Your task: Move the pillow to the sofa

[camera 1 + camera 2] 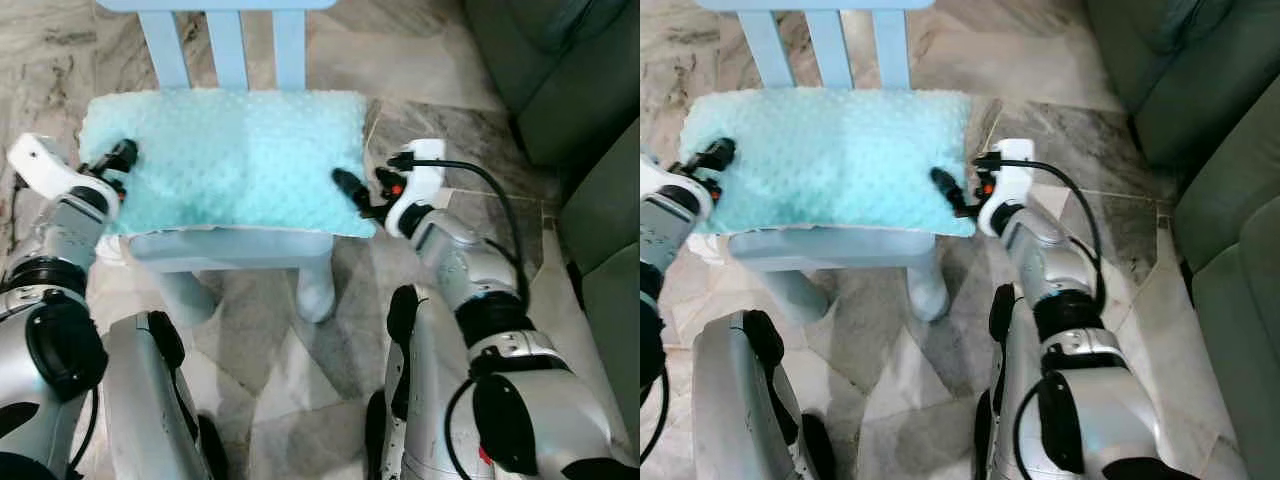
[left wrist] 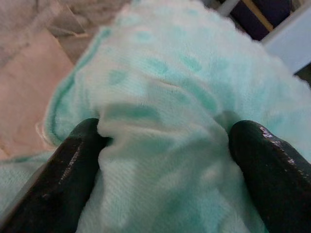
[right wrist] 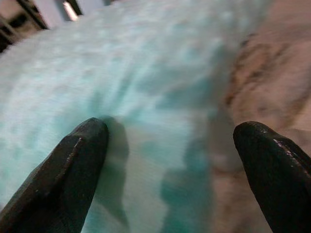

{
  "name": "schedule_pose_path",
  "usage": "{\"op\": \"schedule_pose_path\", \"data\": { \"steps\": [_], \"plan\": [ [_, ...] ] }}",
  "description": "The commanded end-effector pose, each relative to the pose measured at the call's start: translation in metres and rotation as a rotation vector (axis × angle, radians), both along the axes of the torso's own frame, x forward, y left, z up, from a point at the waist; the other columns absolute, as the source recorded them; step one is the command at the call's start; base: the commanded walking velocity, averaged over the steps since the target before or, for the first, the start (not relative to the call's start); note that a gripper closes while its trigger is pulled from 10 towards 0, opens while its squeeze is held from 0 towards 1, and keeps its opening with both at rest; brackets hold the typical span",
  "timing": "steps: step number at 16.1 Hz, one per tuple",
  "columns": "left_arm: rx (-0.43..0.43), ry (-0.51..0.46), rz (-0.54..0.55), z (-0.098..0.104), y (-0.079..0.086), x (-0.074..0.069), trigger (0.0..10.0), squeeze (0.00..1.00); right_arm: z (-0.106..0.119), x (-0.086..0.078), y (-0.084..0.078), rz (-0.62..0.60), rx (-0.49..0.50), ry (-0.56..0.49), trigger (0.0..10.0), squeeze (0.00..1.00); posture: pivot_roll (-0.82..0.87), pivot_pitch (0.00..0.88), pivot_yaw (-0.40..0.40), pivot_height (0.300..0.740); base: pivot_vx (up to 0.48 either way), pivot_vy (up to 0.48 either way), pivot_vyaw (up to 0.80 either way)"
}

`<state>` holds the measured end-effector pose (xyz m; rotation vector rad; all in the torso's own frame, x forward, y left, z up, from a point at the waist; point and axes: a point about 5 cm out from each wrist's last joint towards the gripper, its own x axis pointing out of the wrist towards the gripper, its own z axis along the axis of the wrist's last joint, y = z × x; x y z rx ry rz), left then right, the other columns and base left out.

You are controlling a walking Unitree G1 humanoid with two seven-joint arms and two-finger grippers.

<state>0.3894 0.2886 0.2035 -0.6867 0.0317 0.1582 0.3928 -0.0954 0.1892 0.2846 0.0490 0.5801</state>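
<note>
A marble floor (image 1: 330, 340) is lying under a light blue chair (image 1: 230, 250), and a dark green sofa (image 1: 570, 110) is standing to the right of the chair. In the left eye view the mint pillow (image 1: 225, 155) is resting on the chair seat. The left gripper (image 1: 120, 158) is pressing at the pillow's left edge, and the right gripper (image 1: 352, 190) is reaching onto its right edge.

In the right eye view the same scene is showing, with the sofa well apart from the chair.

In the left wrist view the two black fingers (image 2: 73, 170) are squeezing a fold of the pillow between them.

In the right wrist view the fingers (image 3: 73, 165) are spread wide over the pillow, gripping nothing.

I judge the grasping step is in hand. The next move is calling for the right gripper to pinch the fabric, then for both arms to lift together.
</note>
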Motion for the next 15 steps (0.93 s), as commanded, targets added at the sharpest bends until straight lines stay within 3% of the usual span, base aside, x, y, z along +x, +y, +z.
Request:
{"op": "schedule_pose_path", "data": {
  "steps": [1,4,7,8,9,10,15],
  "plan": [
    [-0.036,0.004,-0.036,0.000,-0.008,0.003,10.0,0.00,0.003,0.000,0.006,0.037,0.028,-0.005,10.0,0.00,-0.12,0.330,-0.045,0.341,0.000,0.000,0.00],
    [-0.176,-0.026,-0.135,0.002,-0.023,0.007,10.0,0.00,-0.004,-0.003,0.021,0.105,0.114,0.045,10.0,0.00,-0.12,0.338,-0.039,0.341,0.000,0.000,0.00],
    [-0.195,-0.033,-0.227,-0.002,-0.031,0.006,10.0,0.00,-0.007,-0.007,0.030,0.154,0.136,0.043,10.0,0.00,-0.11,0.339,-0.040,0.341,0.000,0.000,0.00],
    [-0.205,-0.035,-0.253,-0.004,-0.032,0.005,8.4,0.00,-0.007,-0.008,0.033,0.169,0.139,0.040,10.0,0.00,-0.11,0.339,-0.040,0.341,0.000,0.000,0.00],
    [-0.209,-0.039,-0.273,-0.006,-0.033,0.004,4.1,0.00,-0.008,-0.009,0.036,0.180,0.136,0.033,7.7,0.00,-0.12,0.333,-0.040,0.341,0.000,0.000,0.00],
    [-0.231,-0.037,-0.300,-0.008,-0.034,0.003,0.0,0.00,-0.007,-0.010,0.038,0.179,0.142,0.030,0.0,0.00,-0.12,0.328,-0.039,0.341,0.000,0.000,0.00],
    [-0.244,-0.023,-0.350,-0.018,-0.037,-0.001,0.0,0.00,-0.006,-0.011,0.043,0.192,0.127,0.015,0.0,0.00,-0.12,0.326,-0.041,0.341,0.000,0.000,0.00]
  ]
}}
